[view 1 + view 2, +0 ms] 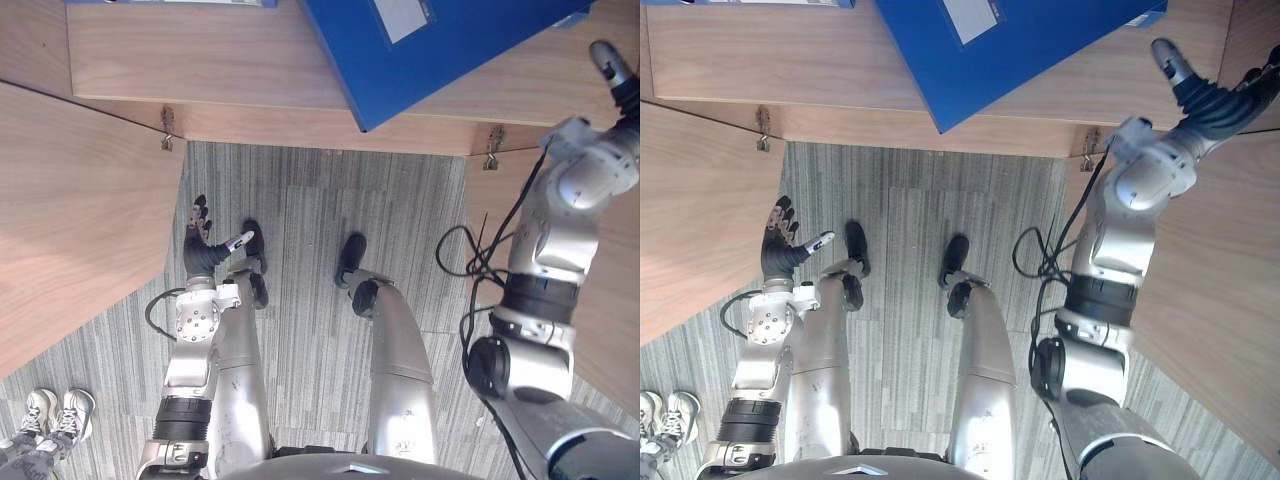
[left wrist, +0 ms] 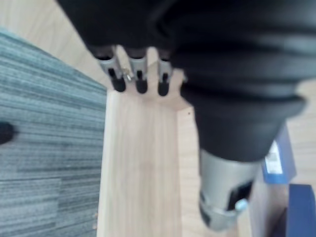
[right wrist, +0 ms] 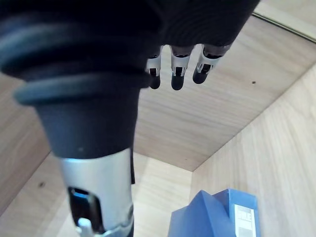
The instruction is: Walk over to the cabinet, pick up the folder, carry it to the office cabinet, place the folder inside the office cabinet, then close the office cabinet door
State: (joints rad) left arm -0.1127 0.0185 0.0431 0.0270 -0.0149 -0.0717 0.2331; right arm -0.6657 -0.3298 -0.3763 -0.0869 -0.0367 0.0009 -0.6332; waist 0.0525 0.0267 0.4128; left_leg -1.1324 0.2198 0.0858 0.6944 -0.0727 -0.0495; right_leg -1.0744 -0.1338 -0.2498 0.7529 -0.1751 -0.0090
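Note:
A blue folder (image 1: 440, 45) with a white label lies flat on the wooden shelf (image 1: 200, 70) of the open cabinet, one corner jutting over the shelf's front edge. My right hand (image 1: 1215, 95) is raised at the cabinet's right side, to the right of the folder and apart from it. Its fingers (image 3: 175, 74) are straight and hold nothing, and the folder (image 3: 217, 217) shows past them. My left hand (image 1: 200, 240) hangs low beside the left door, open and empty, with straight fingers (image 2: 128, 74).
The cabinet's left door (image 1: 70, 220) and right door (image 1: 1230, 300) both stand open on either side of me. A second blue item (image 1: 170, 2) lies at the shelf's far left. A person's shoes (image 1: 55, 415) stand on the grey carpet (image 1: 300, 250).

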